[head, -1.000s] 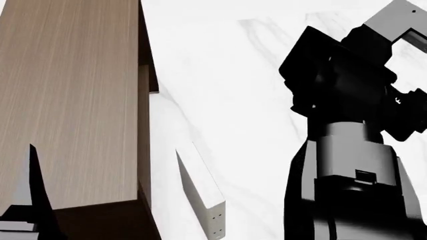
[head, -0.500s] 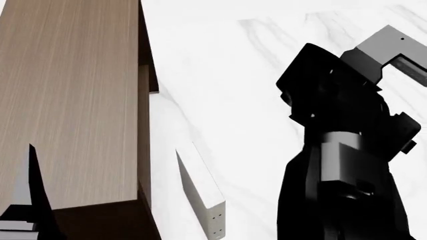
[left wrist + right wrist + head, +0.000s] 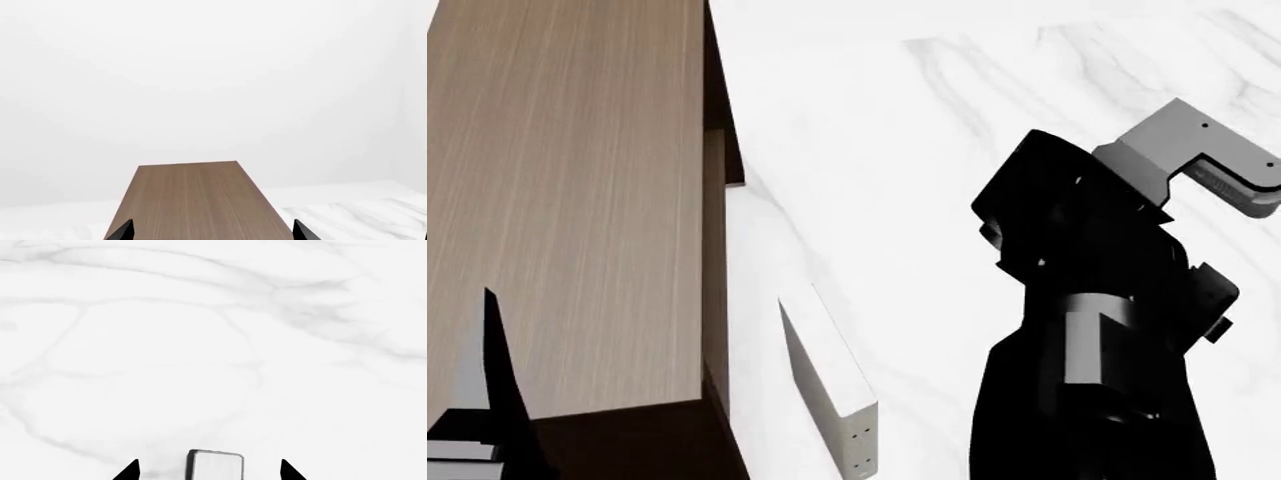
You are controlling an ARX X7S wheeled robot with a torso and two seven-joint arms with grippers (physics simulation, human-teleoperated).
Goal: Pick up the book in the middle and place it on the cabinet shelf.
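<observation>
In the right wrist view the grey book [image 3: 215, 467] shows end-on, a dark grey cover round white page edges, on the marble floor. It stands between the two black fingertips of my right gripper [image 3: 209, 473], with a gap on each side; the jaws are wide open. In the head view the book and the right gripper are hidden behind my black right arm [image 3: 1094, 330]. The brown wood-grain cabinet [image 3: 561, 200] fills the left side. My left gripper [image 3: 211, 234] is open and empty over the cabinet top [image 3: 193, 200]. One of its fingers [image 3: 487, 380] shows at the bottom left.
A pale off-white book with tiny dots [image 3: 827, 385] stands on the white marble floor [image 3: 881, 150] just right of the cabinet's dark side. A plain white wall [image 3: 213, 75] lies beyond the cabinet.
My right arm has lowered and swung, its grey link dropping down the head view. The left arm, cabinet and pale book have not moved.
</observation>
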